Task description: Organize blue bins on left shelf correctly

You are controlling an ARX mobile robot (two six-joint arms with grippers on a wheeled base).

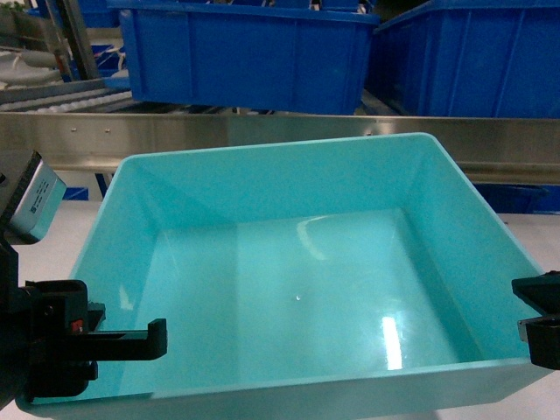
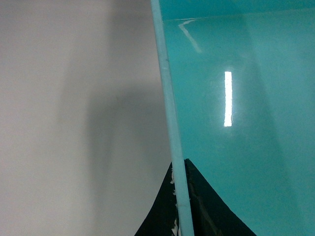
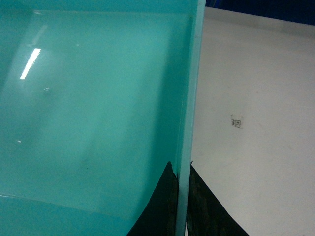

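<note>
One empty light turquoise blue bin (image 1: pixel 280 150) fills the middle of the head view, its glossy floor reflecting lamps. My left gripper (image 1: pixel 131 341) is shut on the bin's left wall near the front corner. In the left wrist view that gripper (image 2: pixel 179 172) pinches the thin rim (image 2: pixel 167 98) with one finger on each side. On the bin's right wall my right gripper (image 1: pixel 538 328) is shut as well; in the right wrist view this gripper (image 3: pixel 182 169) straddles the rim (image 3: pixel 189 98). Right behind the bin runs the left shelf's steel beam (image 1: pixel 262 131).
Two darker royal-blue ribbed crates (image 1: pixel 245 52) (image 1: pixel 472 61) sit on the shelf tier above the beam. White roller tracks (image 1: pixel 61 96) show at the upper left. A white tabletop (image 2: pixel 74 123) lies under the bin, with a small printed marker (image 3: pixel 237 122) on its right part.
</note>
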